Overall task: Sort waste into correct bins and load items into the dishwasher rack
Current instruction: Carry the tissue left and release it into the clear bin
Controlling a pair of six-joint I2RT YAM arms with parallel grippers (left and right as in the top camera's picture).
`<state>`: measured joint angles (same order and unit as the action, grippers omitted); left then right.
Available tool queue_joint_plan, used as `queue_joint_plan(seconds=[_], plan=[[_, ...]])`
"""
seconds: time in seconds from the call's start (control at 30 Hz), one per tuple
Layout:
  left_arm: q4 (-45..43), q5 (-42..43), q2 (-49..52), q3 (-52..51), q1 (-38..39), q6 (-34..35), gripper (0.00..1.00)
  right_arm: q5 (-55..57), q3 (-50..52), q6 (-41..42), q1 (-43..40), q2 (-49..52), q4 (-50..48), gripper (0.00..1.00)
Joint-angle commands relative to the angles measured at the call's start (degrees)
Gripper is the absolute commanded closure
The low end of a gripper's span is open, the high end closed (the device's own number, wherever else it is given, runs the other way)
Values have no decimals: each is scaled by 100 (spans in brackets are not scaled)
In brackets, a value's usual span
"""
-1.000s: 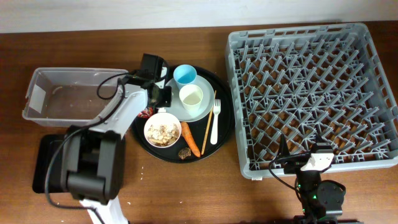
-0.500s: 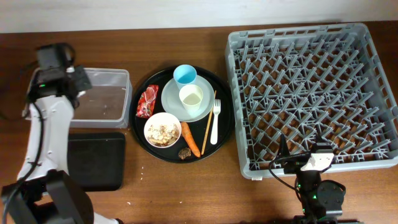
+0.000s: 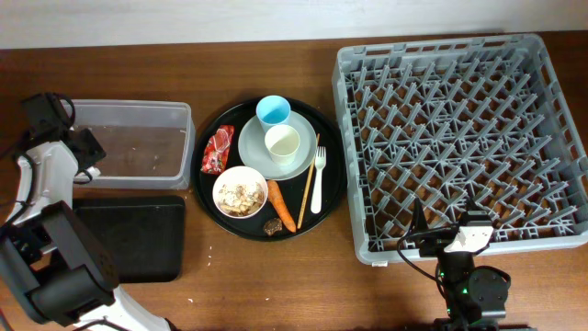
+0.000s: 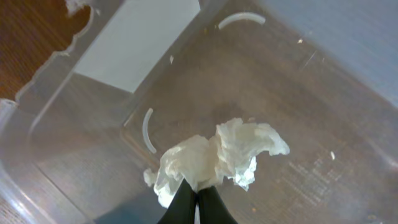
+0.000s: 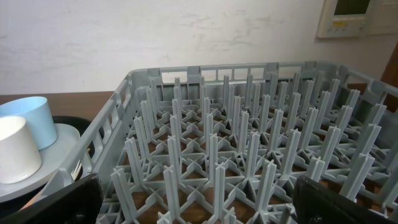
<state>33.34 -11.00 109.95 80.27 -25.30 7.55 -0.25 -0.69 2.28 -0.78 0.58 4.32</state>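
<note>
My left gripper (image 4: 198,191) is shut on the white crumpled tissue (image 4: 217,155) and holds it inside the clear tub (image 4: 311,74), near its labelled left end. In the overhead view the left gripper (image 3: 84,150) is over the tub's (image 3: 138,107) left end; the tissue is hidden there. The red wrapper (image 3: 219,150), carrot (image 3: 281,204), brown lump (image 3: 272,226) and bowl of rice scraps (image 3: 241,191) lie on the round tray. The blue cup (image 3: 273,110), cream cup (image 3: 282,142), plate (image 3: 255,152), fork (image 3: 318,179) and chopstick (image 3: 308,179) are there too. My right gripper (image 5: 199,205) is open and empty at the rack's (image 3: 459,119) front edge.
The shallow black tray (image 3: 129,234) lies in front of the tub. The round black tray (image 3: 335,175) sits between the tub and the rack. The rack's pegs (image 5: 211,149) fill the right wrist view, with the blue cup (image 5: 28,115) and cream cup (image 5: 15,149) at its left.
My left arm has swung left from the round tray to the tub's left end, carrying the tissue. The right arm has not moved.
</note>
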Motion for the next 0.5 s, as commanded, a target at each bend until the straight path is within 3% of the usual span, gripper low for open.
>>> queue_joint_plan(seconds=[0.0,0.23,0.27,0.33,0.47], plan=[[302,-42,39,31,0,-22,99,48,37,-35,-42,-39,24,1],[466,-249,-48,168,0,74,98,48,37,-35,-42,-39,24,1],[221,-234,-48,170,0,74,84,48,37,-35,-42,-39,24,1],[-341,-208,-46,170,0,74,72,48,37,-35,-42,-39,24,1],[-695,114,74,120,0,74,71,48,37,-35,-42,-39,24,1]])
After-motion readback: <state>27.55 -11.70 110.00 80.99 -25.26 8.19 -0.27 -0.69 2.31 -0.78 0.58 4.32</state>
